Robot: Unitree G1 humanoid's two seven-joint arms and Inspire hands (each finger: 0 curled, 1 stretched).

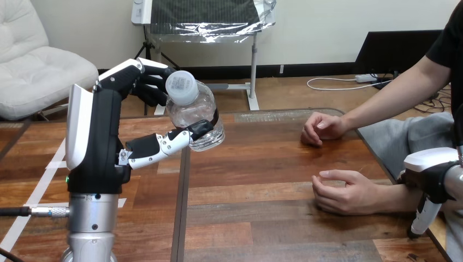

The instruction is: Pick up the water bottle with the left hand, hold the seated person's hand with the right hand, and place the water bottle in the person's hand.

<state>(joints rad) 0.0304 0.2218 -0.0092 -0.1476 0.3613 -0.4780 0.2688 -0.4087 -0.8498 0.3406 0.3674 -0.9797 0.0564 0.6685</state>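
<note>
- brown wooden plank table (262,229): spans the lower frame.
- left arm (93,218): a silver forearm rising from the lower left edge. It ends in the black-and-white left hand (101,136) at the left of the frame.
- left hand: fingers and thumb are curled round the clear plastic water bottle (194,112). The bottle is clear of the table at upper centre-left, tilted, with its white cap (180,84) toward the camera.
- person's hand at lower right (346,192): rests on the table with fingers loosely curled.
- person's hand at upper right (322,128): rests on the table, apart from the other.
- right hand (431,169): at the lower right edge, just beside the forearm behind the person's hand at lower right. whether it grasps anything cannot be told.
- step in hand (judged): pick-up complete; the hold on the person's hand is not confirmed.
- next move (judged): secure that hold, then carry the bottle rightward to the person's hand at lower right. that hand would need to open to receive it, and the left hand should release only once the bottle is seated.
</note>
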